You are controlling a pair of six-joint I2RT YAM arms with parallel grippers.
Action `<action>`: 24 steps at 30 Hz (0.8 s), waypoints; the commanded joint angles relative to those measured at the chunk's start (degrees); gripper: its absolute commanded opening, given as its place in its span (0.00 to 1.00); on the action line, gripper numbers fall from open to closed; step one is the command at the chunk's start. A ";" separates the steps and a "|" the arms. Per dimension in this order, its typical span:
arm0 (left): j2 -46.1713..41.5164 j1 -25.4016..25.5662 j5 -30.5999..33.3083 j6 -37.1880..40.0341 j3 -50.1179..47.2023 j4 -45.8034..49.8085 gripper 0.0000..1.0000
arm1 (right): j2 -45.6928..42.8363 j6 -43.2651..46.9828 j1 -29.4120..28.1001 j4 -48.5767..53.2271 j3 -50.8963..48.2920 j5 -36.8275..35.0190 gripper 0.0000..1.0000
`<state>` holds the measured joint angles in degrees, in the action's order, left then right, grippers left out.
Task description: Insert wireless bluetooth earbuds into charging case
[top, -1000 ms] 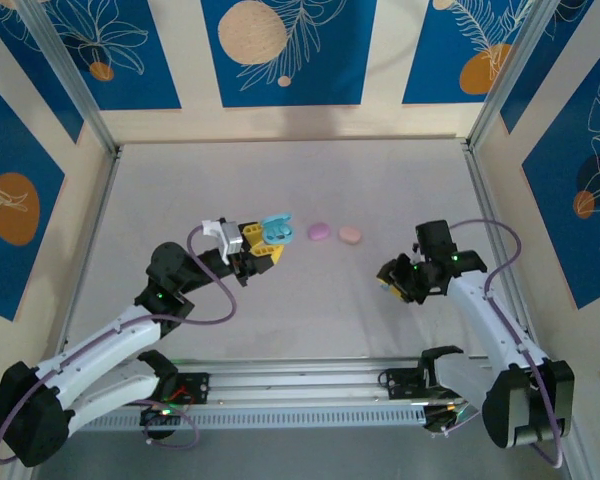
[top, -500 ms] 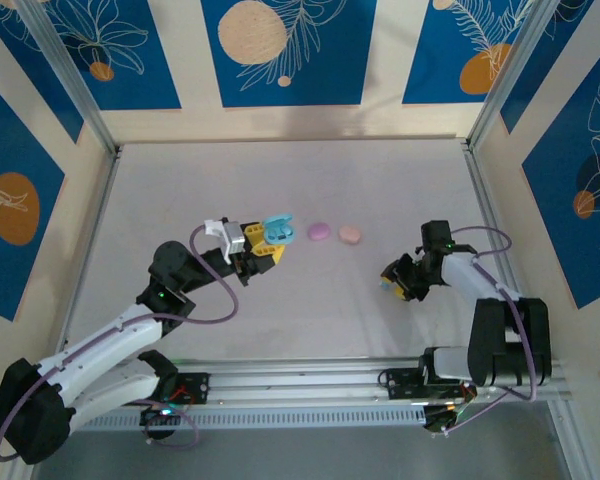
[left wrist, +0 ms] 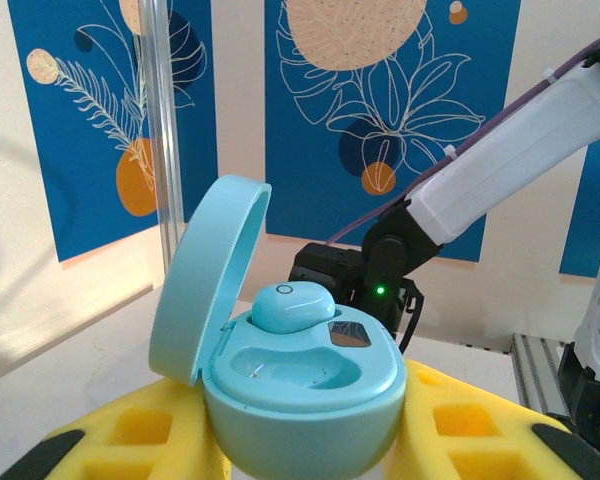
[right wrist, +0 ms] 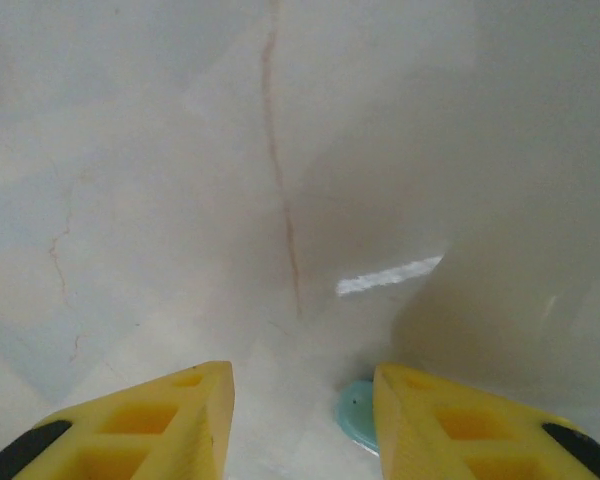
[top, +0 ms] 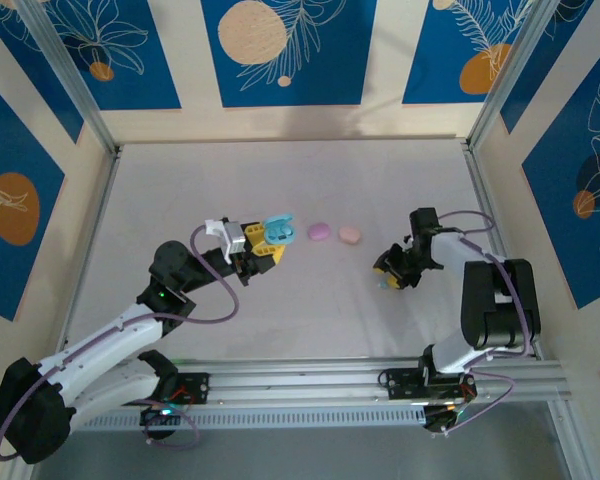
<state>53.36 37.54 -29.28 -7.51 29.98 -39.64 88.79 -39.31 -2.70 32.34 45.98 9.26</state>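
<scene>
While left claw (left wrist: pixel 300 445) clamps the open blue case (left wrist: pixel 300 390), the loose blue earbud (right wrist: pixel 357 420) sits between parted fingers (right wrist: pixel 170 425) of right claw (right wrist: pixel 302 400) (nothing gripped yet).

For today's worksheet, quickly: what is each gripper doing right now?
Left gripper: closed on the open blue case.
Right gripper: open, empty, above a blue earbud.

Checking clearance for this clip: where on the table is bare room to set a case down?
Bare: the far half of the table, back wall to cases, and the near strip between the left arm and right arm. Crowded: the middle row: left gripper holding the blue case, purple case, peach case, right gripper.
</scene>
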 commanded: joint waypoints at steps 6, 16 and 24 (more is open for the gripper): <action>-0.93 0.59 0.75 0.65 -0.09 -0.80 0.35 | 5.32 5.48 -6.02 3.10 5.94 1.36 0.41; -2.10 0.56 1.22 1.38 -0.27 0.05 0.35 | -6.89 -3.88 -6.80 8.25 3.27 -11.29 0.45; -1.80 0.60 0.48 1.09 -0.36 -0.46 0.35 | -9.03 -8.10 -5.77 5.73 -3.21 -8.47 0.46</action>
<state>52.21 37.54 -28.45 -6.96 29.98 -38.57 78.63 -44.93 -8.71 37.82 43.90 -0.05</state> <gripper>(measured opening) 0.352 0.462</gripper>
